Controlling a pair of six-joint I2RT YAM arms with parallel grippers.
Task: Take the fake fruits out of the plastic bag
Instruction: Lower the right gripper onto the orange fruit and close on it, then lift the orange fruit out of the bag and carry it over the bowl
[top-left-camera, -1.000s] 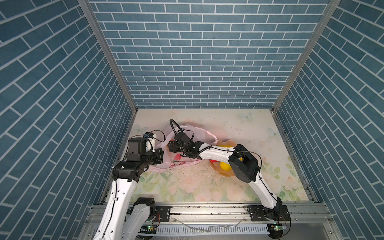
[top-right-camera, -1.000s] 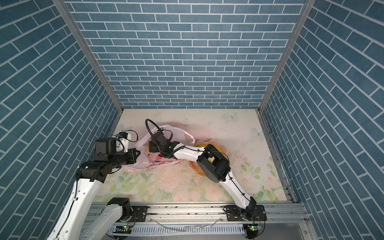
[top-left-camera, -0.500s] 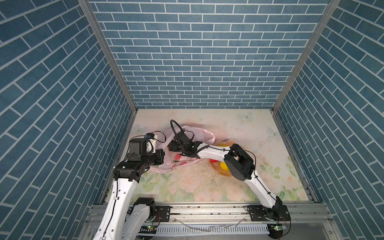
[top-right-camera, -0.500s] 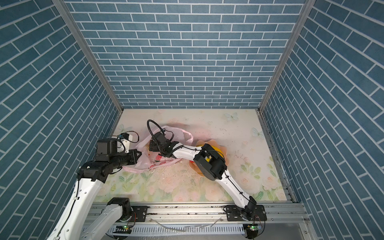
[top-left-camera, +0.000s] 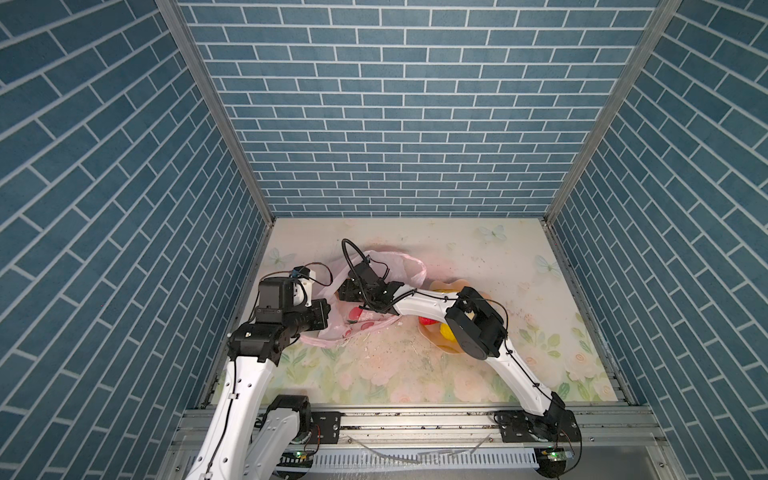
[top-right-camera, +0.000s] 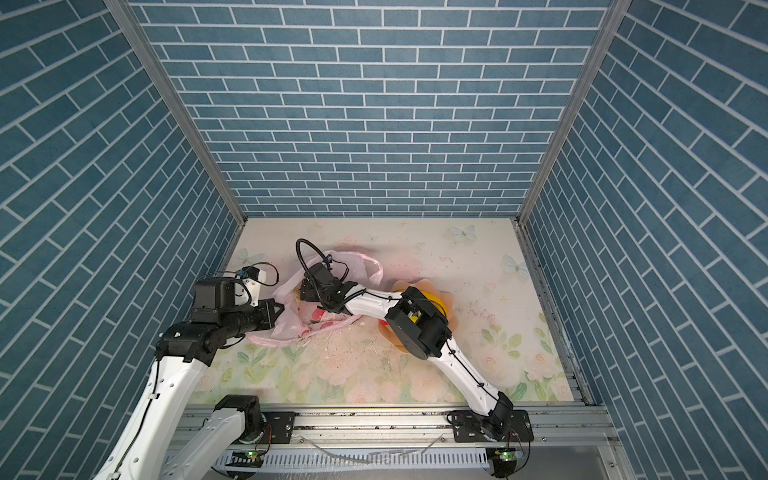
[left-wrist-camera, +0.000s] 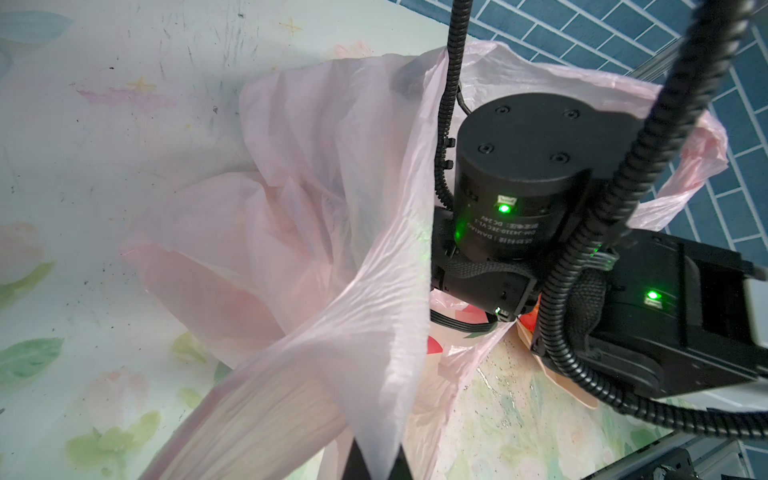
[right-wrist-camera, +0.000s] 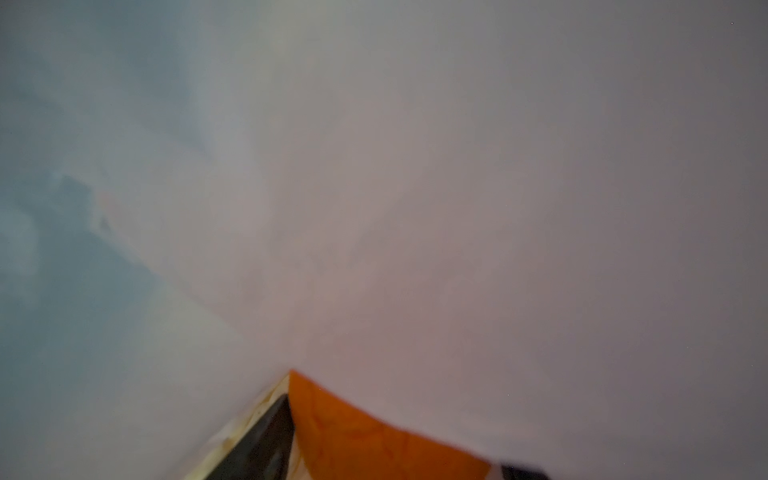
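The plastic bag (top-left-camera: 399, 266) lies crumpled on the flowered desk (top-left-camera: 478, 257) near its left edge, about midway between the far and near edges, with its mouth gaping and one loop handle flung toward the far side. The left pincer (top-left-camera: 326, 313) is closed tight on the bag's rim on the side nearest the left edge. In the left wrist view the thin pink film (left-wrist-camera: 332, 208) is gathered into a taut fold that runs down and is nipped between the two dark fingertips (left-wrist-camera: 353, 461), which stand almost together. The right arm reaches across the middle of the desk, and its pincer (top-left-camera: 345, 291) is plunged into the bag's mouth, so in both top views its tips are hidden by the film and by the wrist. In the right wrist view blurred pink film fills nearly everything; low in the picture a dark finger (right-wrist-camera: 266, 440) and the corner of its mate stand well apart, with an orange shape (right-wrist-camera: 374, 436) between them, too blurred to name. Whether the fingers press on it I cannot tell. Just beside the bag, toward the middle of the desk, sits a peach scalloped bowl (top-left-camera: 441, 284), partly under the right arm's elbow. A red fruit (top-left-camera: 425, 320) and a yellow fruit (top-left-camera: 445, 331) lie in it, out of the bag.
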